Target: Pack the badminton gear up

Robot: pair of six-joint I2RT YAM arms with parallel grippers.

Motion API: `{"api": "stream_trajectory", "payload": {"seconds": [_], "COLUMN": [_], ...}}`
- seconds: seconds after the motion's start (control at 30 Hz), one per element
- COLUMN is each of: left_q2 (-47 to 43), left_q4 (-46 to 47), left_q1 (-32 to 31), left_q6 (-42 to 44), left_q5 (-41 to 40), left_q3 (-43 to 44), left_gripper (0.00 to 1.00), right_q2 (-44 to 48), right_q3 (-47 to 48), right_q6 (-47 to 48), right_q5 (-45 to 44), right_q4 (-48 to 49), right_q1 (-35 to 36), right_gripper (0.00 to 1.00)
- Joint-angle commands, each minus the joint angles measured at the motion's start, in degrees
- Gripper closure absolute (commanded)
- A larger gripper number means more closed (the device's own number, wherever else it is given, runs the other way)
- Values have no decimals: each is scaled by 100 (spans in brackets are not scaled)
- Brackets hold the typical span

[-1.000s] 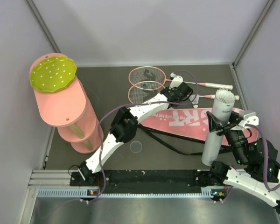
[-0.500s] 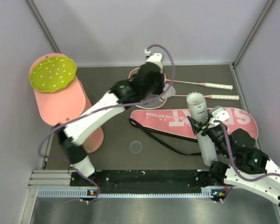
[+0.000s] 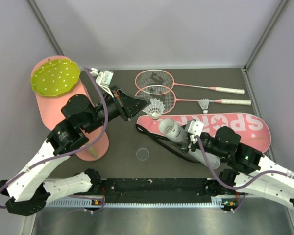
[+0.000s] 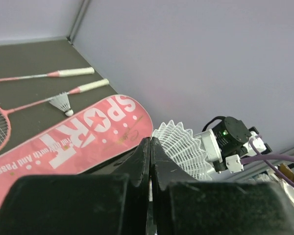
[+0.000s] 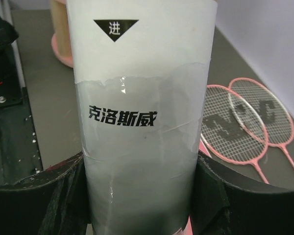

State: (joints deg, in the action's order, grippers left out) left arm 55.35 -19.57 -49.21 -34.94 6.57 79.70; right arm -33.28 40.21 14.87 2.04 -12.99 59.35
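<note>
The main risk was a fumble at the tube's [image 3: 175,134] mouth. The left gripper [image 4: 150,149] had its fingers pressed together on what looked like only the edge of the shuttlecock's [image 3: 156,106] feather skirt. That is a thin, springy hold, which could let the shuttlecock twist or slip. In the top view its cork pointed toward 6 o'clock, while the tube's open mouth faced about 10 o'clock. Fed in that way, the feathers would probably catch on the rim, bend, or drop onto the bag [image 3: 225,125]. The right gripper [image 5: 139,176] clamped the smooth tube from both sides, tilted low over the bag, and a push against the rim might make it slide in that grip.

The held shuttlecock lay at 3 o'clock from the left fingertips, touching them, and at 11 o'clock just beside the tube's mouth. A second shuttlecock [image 3: 204,104] stood by the rackets [image 3: 157,91], at 1 o'clock from the tube, well apart from both grippers.
</note>
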Motion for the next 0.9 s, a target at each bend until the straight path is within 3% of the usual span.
{"api": "stream_trajectory", "payload": {"seconds": [0.0,0.3,0.5,0.87], "left_q2": [-104,-95,54,222], "left_q4": [998,1851,1913,1457], "left_q1": [34,26,26,26], "left_q6": [-566,-1330,-1551,-1052], "left_q5": [248,784,1126,1470], "left_q3": [-507,-1220,-1387,-896], "left_gripper": [100,100,100,97], "right_q2": [-214,-223,-47,-583], "right_q3": [392,216,-118,162], "right_q6": [-168,-511,-696,-688], "right_q5": [745,824,614,271], "right_q4": [972,1791,2687,2610], "right_q1": [-29,-20,-20,-29], "right_gripper": [80,80,79,79]}}
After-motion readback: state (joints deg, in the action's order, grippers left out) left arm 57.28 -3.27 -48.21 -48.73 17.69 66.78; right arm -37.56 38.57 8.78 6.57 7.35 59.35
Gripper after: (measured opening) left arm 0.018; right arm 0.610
